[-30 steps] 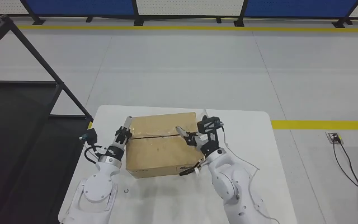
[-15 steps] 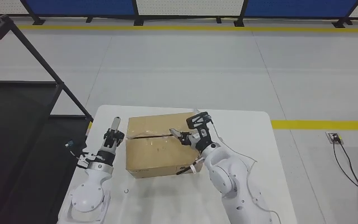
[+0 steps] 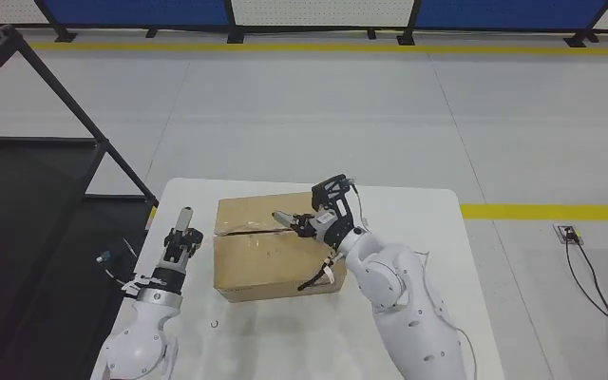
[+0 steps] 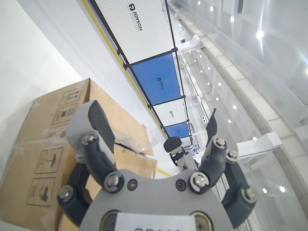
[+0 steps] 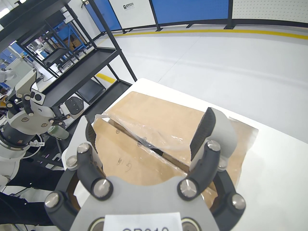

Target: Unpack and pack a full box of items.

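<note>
**Both jaws wide and empty at a closed box**

The left jaws stand wide apart with nothing between them. Their dark pads [image 4: 101,126] point up and away from the robot, just beside the left wall of the cardboard box [image 3: 271,256], near its far corner. From the left wrist, one pad lies in front of that wall [image 4: 43,145], which carries printed handling symbols [image 4: 48,159]. Whether the pad touches the cardboard cannot be told.

The right jaws are also spread wide and hold nothing. They hang over the top of the box [image 5: 149,111] near its far edge, one fingertip [image 5: 90,131] on each side of the seam where the two top flaps meet. The fingertip nearer the left arm sits close by a lifted end of clear tape [image 5: 134,126]. Contact there cannot be judged.

The box sits on the white worktop [image 3: 418,285], left of its middle and toward its far edge, with its flaps down. The clear tape along the seam is wrinkled and partly loose.

On the worktop nearer the robot, off the box's near left corner, lies a small ring-shaped thing [image 3: 216,327]. A black shelf rack [image 3: 57,190] stands on the floor to the left of the worktop. Blue and white partition panels [image 5: 187,1] line the far side of the room behind a yellow floor stripe [image 3: 313,47].
</note>
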